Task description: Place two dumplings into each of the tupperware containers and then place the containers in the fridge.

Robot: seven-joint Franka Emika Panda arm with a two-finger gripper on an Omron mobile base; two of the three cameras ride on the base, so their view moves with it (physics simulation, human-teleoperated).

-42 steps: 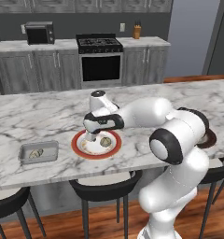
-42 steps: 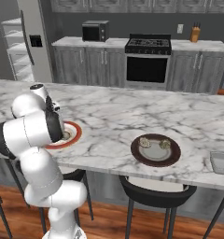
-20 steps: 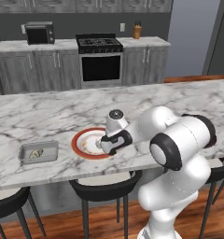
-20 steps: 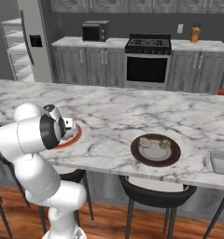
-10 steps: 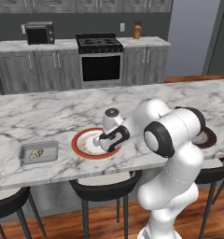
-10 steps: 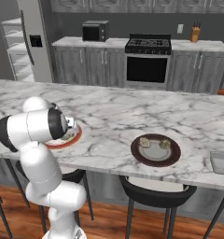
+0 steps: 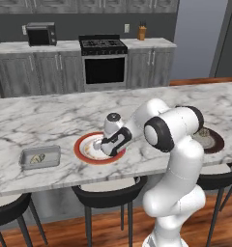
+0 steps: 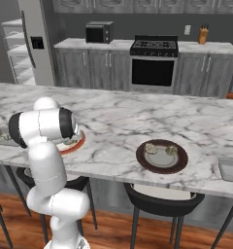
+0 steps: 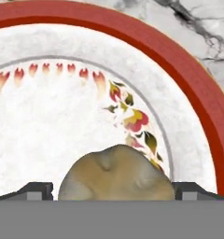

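between claw (image 9: 112, 191) tips, dumpling (image 9: 115, 173) crosswise

White arm folded low and forward, end effector (image 9: 112, 188) pointed down, jaws wide apart.

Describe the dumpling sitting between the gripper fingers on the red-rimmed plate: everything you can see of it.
The dumpling is a rounded beige-tan lump with faint greenish-brown mottling and a soft dimple on top. It looks doughy and matte. It lies on the white floral face of the red-rimmed plate, near the painted flowers. The open gripper straddles it, one dark fingertip on each side; whether they touch it I cannot tell. Its lower part is cut off in the hand view.
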